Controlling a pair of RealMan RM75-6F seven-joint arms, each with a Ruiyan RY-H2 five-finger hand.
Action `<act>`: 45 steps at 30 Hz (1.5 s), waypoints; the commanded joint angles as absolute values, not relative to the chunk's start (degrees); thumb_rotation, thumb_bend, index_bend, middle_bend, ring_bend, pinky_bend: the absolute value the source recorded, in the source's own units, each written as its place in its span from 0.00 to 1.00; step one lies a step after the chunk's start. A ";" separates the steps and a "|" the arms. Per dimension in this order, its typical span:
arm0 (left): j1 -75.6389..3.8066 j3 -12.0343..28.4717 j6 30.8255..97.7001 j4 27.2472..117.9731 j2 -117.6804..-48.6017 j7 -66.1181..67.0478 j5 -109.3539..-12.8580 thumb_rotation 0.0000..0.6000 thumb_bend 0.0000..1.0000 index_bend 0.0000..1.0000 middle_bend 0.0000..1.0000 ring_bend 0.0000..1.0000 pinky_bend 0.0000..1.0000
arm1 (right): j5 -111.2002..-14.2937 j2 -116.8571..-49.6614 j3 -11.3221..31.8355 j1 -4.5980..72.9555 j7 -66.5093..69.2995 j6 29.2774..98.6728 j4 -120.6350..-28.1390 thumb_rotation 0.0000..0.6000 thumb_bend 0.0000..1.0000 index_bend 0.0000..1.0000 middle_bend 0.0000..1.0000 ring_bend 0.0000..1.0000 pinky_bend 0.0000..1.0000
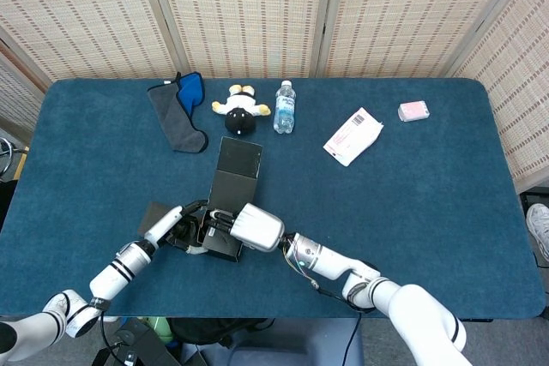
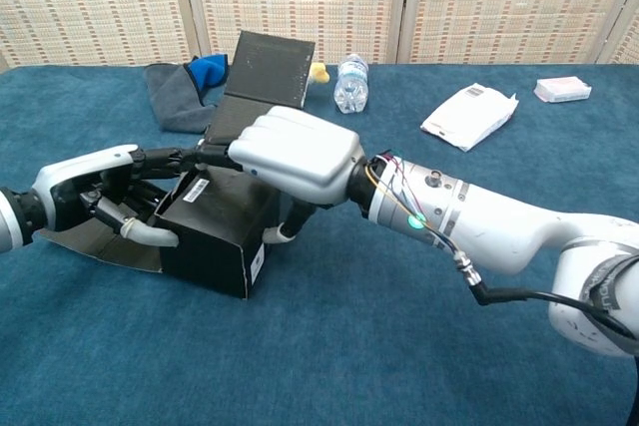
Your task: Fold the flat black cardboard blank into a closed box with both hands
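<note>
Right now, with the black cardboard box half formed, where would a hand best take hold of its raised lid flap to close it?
Probably at the free far edge of the raised lid flap, coming from behind and above. That flap tilts up and away past the half-formed black cardboard box, clear of the right hand pressing on top and the left hand at the open left end.

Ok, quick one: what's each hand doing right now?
Left hand: fingers wrapped on the left end of the black box, holding it.
Right hand: pressing down on the box top, thumb against its side.
</note>
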State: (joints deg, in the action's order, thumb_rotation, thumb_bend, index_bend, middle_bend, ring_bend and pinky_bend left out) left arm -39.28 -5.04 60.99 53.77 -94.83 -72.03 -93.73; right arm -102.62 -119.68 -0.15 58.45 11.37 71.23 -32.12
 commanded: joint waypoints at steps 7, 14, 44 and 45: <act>-39.56 -5.39 60.58 54.21 -94.41 -72.19 -93.85 1.00 0.09 0.16 0.23 0.66 0.85 | -103.09 -117.79 -1.19 59.26 10.83 70.60 -33.85 1.00 0.15 0.23 0.26 0.73 1.00; -39.68 -5.45 60.43 54.60 -94.25 -71.72 -93.78 1.00 0.09 0.15 0.22 0.66 0.85 | -102.97 -115.88 -1.71 59.73 10.02 69.08 -36.64 1.00 0.18 0.24 0.28 0.73 1.00; -40.09 -5.12 59.66 55.38 -94.34 -71.56 -93.07 1.00 0.09 0.21 0.22 0.67 0.85 | -102.36 -109.29 -2.70 61.73 6.80 61.76 -47.87 1.00 0.27 0.33 0.37 0.75 1.00; -40.10 -5.12 59.61 55.40 -94.35 -71.60 -93.04 1.00 0.09 0.21 0.22 0.67 0.85 | -102.28 -109.06 -2.62 61.82 6.77 61.51 -48.24 1.00 0.27 0.33 0.37 0.75 1.00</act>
